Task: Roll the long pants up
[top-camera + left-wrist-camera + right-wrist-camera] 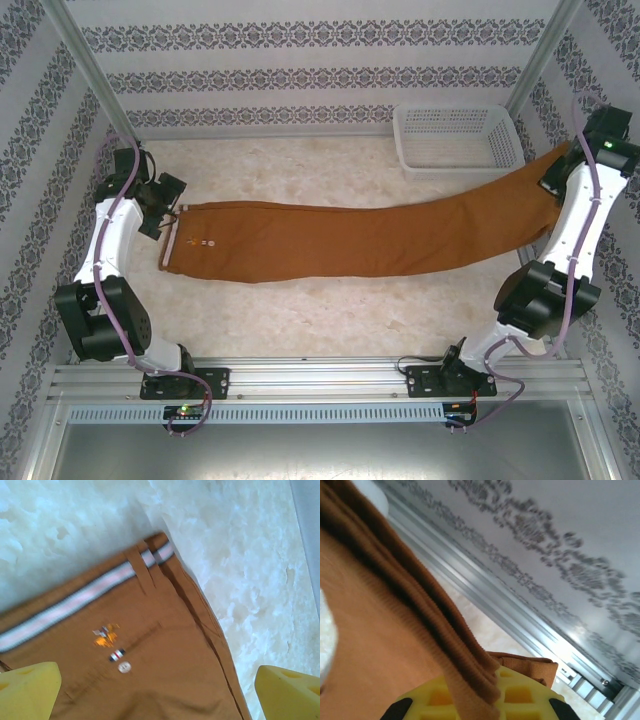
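The long pants (330, 240) lie stretched across the table, waistband at the left, legs running right. My left gripper (160, 210) hovers over the waistband end, open. In the left wrist view its yellow fingers (27, 690) stand wide apart on either side of the brown cloth (165, 655), above the pale striped waistband (75, 602) and a small light button (124, 667). My right gripper (555, 175) holds the leg ends lifted off the table at the far right. In the right wrist view the ribbed brown cloth (395, 610) is pinched against the yellow pad (520, 695).
A white basket (457, 140) stands at the back right, just behind the raised leg. The marbled table top (300, 310) lies bare in front of the pants. Patterned walls and metal frame posts (85, 70) close in the sides.
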